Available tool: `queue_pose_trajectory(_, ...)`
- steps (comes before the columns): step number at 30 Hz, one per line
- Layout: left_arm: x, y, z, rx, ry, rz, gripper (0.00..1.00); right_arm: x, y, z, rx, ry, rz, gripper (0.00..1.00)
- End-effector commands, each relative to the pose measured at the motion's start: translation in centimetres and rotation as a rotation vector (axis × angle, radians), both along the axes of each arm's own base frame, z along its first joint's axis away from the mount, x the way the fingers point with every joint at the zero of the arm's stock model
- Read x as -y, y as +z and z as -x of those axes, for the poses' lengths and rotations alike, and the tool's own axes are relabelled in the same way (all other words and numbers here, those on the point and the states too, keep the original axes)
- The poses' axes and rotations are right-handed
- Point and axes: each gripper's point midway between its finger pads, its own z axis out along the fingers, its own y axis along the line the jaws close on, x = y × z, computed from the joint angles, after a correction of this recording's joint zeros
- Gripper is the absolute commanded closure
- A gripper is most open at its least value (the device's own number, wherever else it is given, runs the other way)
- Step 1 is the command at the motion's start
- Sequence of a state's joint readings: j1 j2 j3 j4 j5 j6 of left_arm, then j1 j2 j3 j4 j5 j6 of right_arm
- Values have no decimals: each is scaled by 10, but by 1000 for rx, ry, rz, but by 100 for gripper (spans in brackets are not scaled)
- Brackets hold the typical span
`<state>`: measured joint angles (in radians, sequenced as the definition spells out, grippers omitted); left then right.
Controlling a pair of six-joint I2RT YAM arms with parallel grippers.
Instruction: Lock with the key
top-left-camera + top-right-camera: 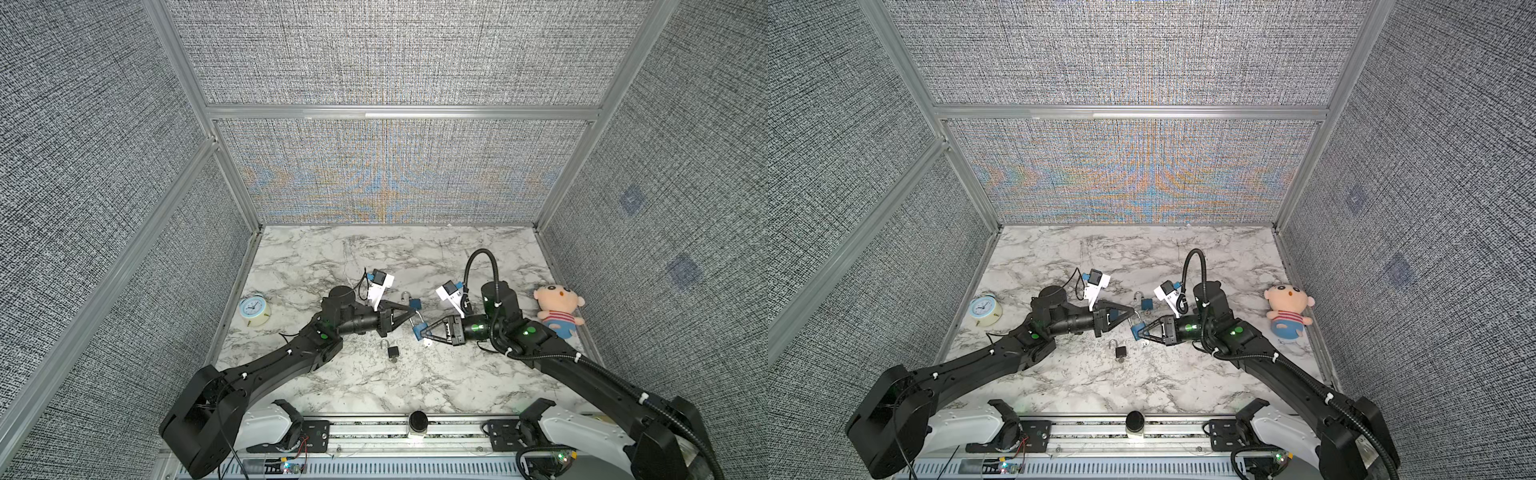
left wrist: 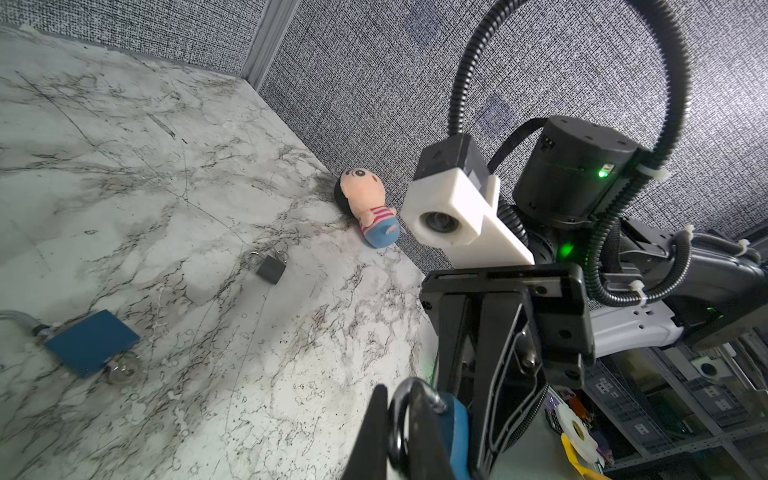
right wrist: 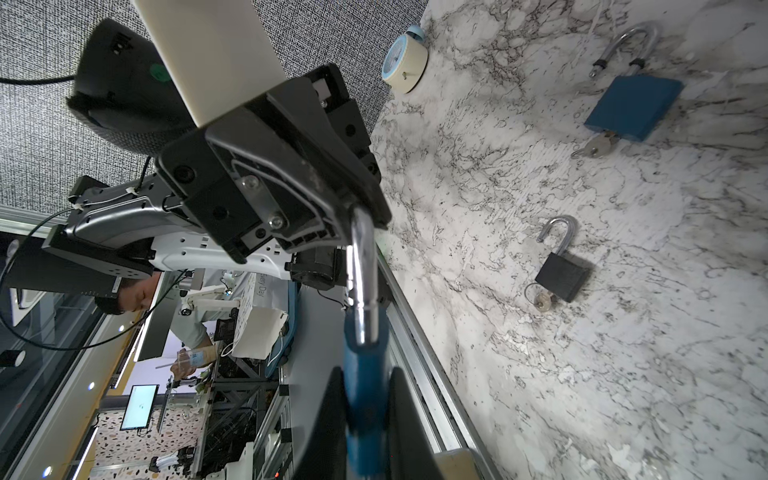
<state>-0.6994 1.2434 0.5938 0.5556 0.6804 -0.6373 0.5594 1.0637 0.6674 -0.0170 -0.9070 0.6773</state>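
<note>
— So, where was the held padlock (image 1: 415, 330) at this moment?

— Raised above the middle of the marble table (image 1: 332, 257), between the two arms and clear of the surface in both top views. Its blue body faced the right arm and its steel shackle (image 3: 361, 266) faced the left arm.

— And how did the fingers stand?

— Right gripper (image 1: 420, 332): closed tight on the blue body, which sat between its two fingers in the right wrist view. Left gripper (image 1: 410, 314): closed on the bend of the shackle. Whether the shackle was latched into the body could not be told.

— What else lay on the table?

— Spare blue padlock (image 1: 414, 304): flat on the marble just beyond the two grippers, one leg of its shackle out of the body, a silver key (image 3: 598, 145) in its base.

Black padlock (image 1: 392, 351): nearer the robot's base, shackle swung open, a second key (image 3: 542, 303) in its base.

Alarm clock (image 1: 254, 309): by the left edge of the table.

Plush doll (image 1: 557, 309): by the right edge, against the wall.

The clock and the doll both lay well apart from the padlocks.
</note>
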Motion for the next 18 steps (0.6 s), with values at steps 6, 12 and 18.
queue_pose_trajectory(6, -3, -15, -4, -2, 30, -51, 100, -6, 34, 8, 82, 65, -130, 100)
queue_pose_trajectory(12, -3, -15, -3, -6, 27, -47, 100, -6, 36, 7, 84, 57, -136, 100)
queue_pose_trajectory(18, -3, -16, 0, -20, 16, -35, 100, -7, 42, 5, 92, 33, -155, 100)
